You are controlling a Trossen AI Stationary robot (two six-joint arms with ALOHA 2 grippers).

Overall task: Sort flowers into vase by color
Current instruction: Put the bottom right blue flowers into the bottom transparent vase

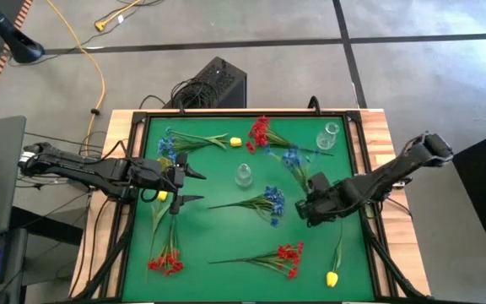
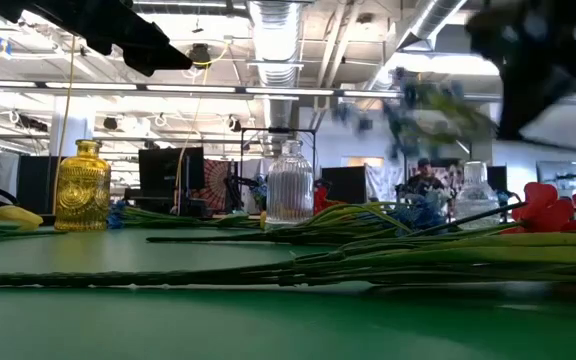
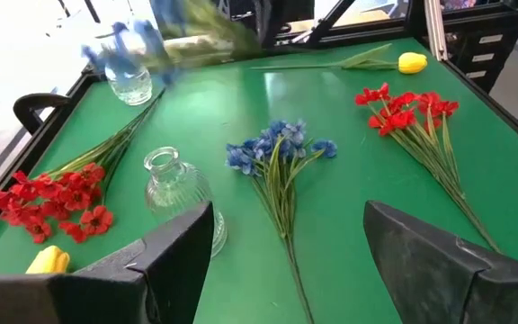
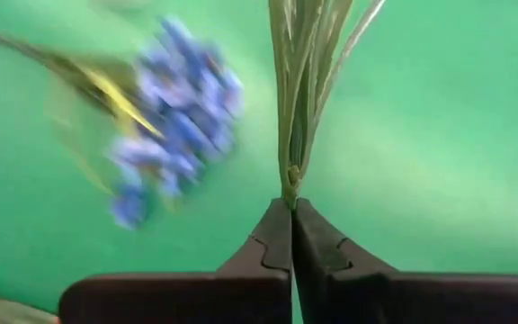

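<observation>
My right gripper [image 1: 305, 205] is shut on a blue-bloomed sprig [image 1: 293, 158], held in the air right of centre; the sprig shows blurred in the low view [image 2: 418, 110] and in the left wrist view [image 3: 129, 47]. My left gripper [image 1: 180, 186] hangs open over the mat's left side, touching nothing. A clear vase [image 1: 243, 175] stands upright mid-mat and another [image 1: 328, 135] at the far right. A yellow vase [image 2: 83, 185] stands upright in the low view. Red sprigs [image 1: 288, 254], [image 1: 166, 262], [image 1: 260, 131], blue sprigs [image 1: 272, 203], [image 1: 170, 144] and yellow buds [image 1: 332, 277], [image 1: 235, 142] lie flat on the mat. My right gripper pinches the cut end of the blue sprig's green stem bundle [image 4: 291, 184] between its two fingertips [image 4: 272, 238]. The stems run straight out ahead, in line with the fingers. The sprig is lifted clear of the mat, its blooms toward the far edge.
The green mat has a dark raised frame [image 1: 357, 135] around it. Another blue sprig [image 4: 174, 117] lies on the mat just left of my right gripper. A dark box with cables [image 1: 213, 84] sits on the floor behind the table. Bare mat [image 1: 218, 228] lies near the middle.
</observation>
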